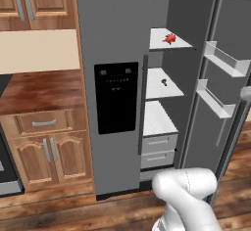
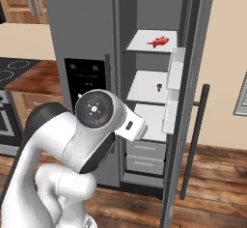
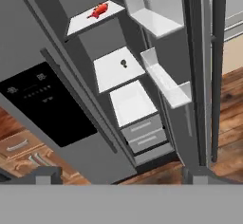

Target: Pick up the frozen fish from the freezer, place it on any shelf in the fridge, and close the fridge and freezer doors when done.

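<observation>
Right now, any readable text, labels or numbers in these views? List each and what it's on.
No text can be read.
Black dispenser panel on the closed door: rows of small pale marks near its top, too small and blurred to read.
Frozen fish, small dark item, white shelves, door bins, wood cabinets: no lettering seen.

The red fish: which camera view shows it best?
The right base view: the fish lies side-on, unblocked, on the top shelf. The left base view shows it smaller; the hand view shows it tilted, near the top edge.
</observation>
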